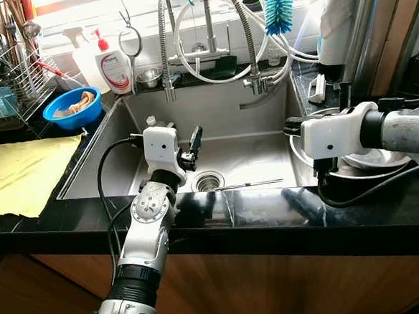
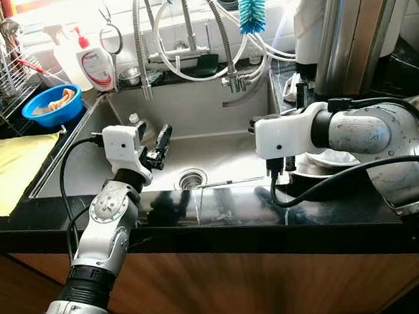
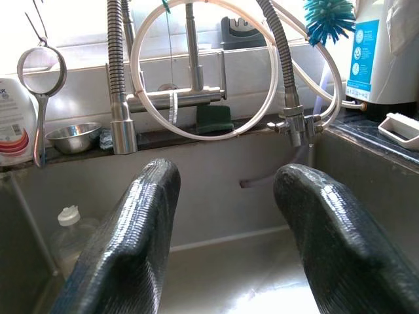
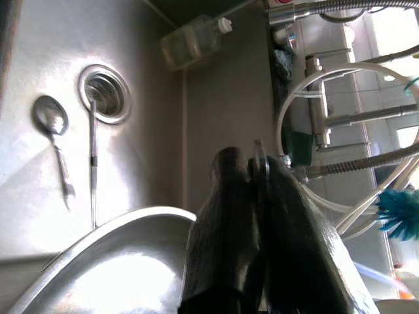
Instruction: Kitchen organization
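Observation:
My left gripper [image 1: 192,149] hovers open over the left part of the steel sink [image 1: 259,150], above the drain [image 1: 209,180]; nothing lies between its fingers [image 3: 131,242]. My right gripper [image 1: 292,128] is at the sink's right edge, with its fingers [image 4: 229,222] pressed shut on a thin metal edge, apparently part of a utensil. On the sink floor lie a spoon [image 4: 52,121] and a thin long utensil [image 1: 247,185]. A clear plastic bottle [image 1: 152,123] lies in the far left corner.
A yellow cloth [image 1: 24,173] and a blue bowl [image 1: 72,107] lie on the left counter by a dish rack [image 1: 10,77]. Soap bottle [image 1: 115,66], small steel bowl [image 1: 148,78], faucet hoses [image 1: 216,49] and a blue brush [image 1: 279,8] line the back. A tall steel vessel [image 1: 373,30] stands right.

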`<state>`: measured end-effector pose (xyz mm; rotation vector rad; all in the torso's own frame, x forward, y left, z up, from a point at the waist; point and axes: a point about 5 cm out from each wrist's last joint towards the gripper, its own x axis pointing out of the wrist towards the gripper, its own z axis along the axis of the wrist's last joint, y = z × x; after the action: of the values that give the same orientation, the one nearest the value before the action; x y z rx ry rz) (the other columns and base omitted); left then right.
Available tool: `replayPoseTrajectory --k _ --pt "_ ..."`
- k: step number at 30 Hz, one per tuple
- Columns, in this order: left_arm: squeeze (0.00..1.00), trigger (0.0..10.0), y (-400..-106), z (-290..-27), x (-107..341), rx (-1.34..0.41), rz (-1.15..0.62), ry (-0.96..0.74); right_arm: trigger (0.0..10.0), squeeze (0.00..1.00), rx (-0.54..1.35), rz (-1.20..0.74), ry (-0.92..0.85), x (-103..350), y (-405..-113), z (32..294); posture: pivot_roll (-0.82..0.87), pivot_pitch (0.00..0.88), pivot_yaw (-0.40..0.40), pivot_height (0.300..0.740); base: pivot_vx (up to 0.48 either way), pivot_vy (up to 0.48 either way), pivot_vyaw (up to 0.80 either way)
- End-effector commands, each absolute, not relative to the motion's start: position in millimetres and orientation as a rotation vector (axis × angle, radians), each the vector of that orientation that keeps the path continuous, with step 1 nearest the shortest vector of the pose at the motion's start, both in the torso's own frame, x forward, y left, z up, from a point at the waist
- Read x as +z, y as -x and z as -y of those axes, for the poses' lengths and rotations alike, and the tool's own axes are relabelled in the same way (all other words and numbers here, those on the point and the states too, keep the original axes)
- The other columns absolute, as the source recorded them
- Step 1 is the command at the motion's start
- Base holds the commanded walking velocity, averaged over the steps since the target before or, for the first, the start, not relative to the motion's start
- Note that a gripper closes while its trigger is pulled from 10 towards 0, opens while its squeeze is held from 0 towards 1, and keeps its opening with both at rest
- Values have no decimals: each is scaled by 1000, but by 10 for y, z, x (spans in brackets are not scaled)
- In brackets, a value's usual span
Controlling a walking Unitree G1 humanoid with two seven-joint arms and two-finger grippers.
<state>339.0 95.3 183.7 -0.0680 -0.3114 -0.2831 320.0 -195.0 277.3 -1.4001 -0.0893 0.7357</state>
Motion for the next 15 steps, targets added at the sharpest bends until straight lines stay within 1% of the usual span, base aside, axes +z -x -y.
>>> replayPoseTrajectory --k 1,6,8,12,13,15 --pt "0 10000 -3398 -993 1903 -265 338 70 10000 0 659 188 1468 2912 -3248 1892 -202 0 169 740 0 0 0" --pt "0 10000 -3398 -1002 1906 -259 341 73 10000 0 579 337 1507 3073 -3283 1788 -201 0 166 740 0 0 0" --pt "0 10000 -3398 -1004 1908 -258 343 74 10000 0 568 364 1513 3103 -3285 1765 -201 0 166 740 0 0 0" --pt "0 10000 -3398 -1006 1912 -250 348 76 10000 0 525 487 1504 3216 -3280 1666 -200 0 160 740 0 0 0" --pt "0 10000 -3398 -1006 1912 -250 348 76 10000 0 525 487 1504 3216 -3280 1666 -200 0 160 740 0 0 0" --pt "0 10000 -3398 -1012 1918 -243 354 77 10000 0 510 534 1467 3240 -3290 1626 -200 0 160 740 0 0 0"
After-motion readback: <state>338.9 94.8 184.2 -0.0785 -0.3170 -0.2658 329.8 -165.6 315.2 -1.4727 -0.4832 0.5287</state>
